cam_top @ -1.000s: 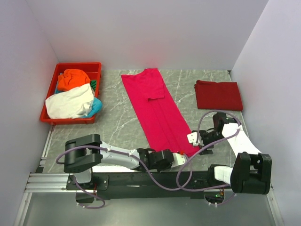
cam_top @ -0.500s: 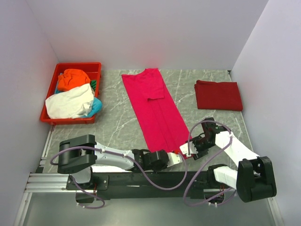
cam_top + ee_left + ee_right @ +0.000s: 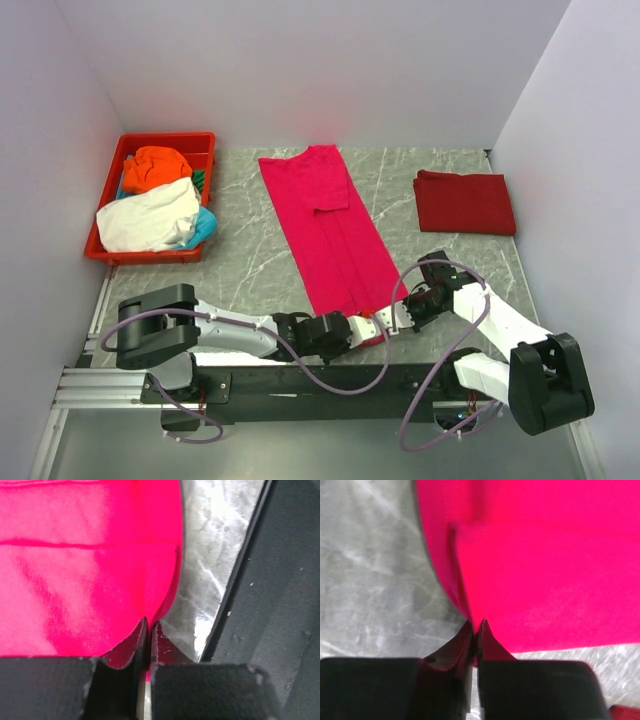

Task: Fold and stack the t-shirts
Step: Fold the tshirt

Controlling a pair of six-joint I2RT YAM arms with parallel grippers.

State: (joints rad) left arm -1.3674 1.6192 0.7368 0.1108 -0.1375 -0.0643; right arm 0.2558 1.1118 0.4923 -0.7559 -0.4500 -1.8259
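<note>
Left hand (image 3: pixel 149 625) is pinched tight on the near hem of the pink t-shirt (image 3: pixel 330 230), with cloth nipped between its tips. My right hand (image 3: pixel 476 625), just beside it, is closed on the same hem, though I can't quite tell whether it has a full bite or only the edge. The shirt lies flat on the bench (image 3: pixel 250 265), a long strip running away from both hands. A dark red t-shirt (image 3: pixel 465 202) lies folded beyond my right hand. I judge this the grasp before the end-to-end fold. Next I must lift the hem evenly and carry it toward the far end.
</note>
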